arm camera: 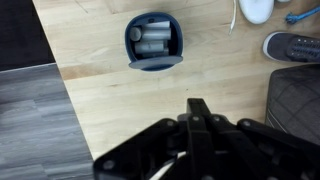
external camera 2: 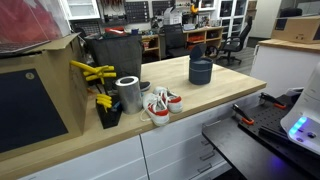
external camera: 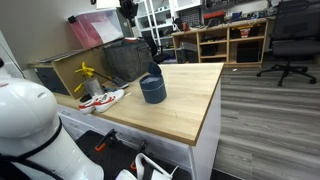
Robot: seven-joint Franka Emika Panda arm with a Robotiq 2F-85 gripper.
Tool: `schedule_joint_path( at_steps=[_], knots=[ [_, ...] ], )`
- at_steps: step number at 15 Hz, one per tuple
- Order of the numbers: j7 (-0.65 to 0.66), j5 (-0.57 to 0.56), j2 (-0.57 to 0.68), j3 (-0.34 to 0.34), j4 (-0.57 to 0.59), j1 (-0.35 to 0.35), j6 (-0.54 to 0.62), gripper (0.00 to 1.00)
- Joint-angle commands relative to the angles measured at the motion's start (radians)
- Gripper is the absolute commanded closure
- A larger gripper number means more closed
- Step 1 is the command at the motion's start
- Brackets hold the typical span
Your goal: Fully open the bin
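Note:
The bin [arm camera: 155, 42] is a small dark blue-grey round container that stands on the wooden table [arm camera: 120, 100]. In the wrist view I look down into it and see pale cylindrical items inside. In both exterior views [external camera: 152, 91] [external camera 2: 200, 72] its lid stands raised at the back. My gripper [arm camera: 198, 106] is high above the table and apart from the bin. Its fingers are together and hold nothing.
A pair of white and red sneakers [external camera 2: 160, 104] [external camera: 101, 99] lies beside a silver can [external camera 2: 128, 93] and yellow tools [external camera 2: 93, 73]. A large dark tote [external camera 2: 118, 52] [external camera: 122, 58] stands behind them. The table's edge [arm camera: 62, 80] drops to a grey floor.

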Motion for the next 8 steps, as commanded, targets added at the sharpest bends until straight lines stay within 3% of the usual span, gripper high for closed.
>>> schedule_joint_path(
  at_steps=[1,8],
  knots=[
    [-0.022,0.023,-0.049,0.015,-0.023,-0.018,-0.043,1.0],
    [0.026,-0.024,-0.037,0.035,0.051,-0.017,-0.253,1.0]
  ],
)
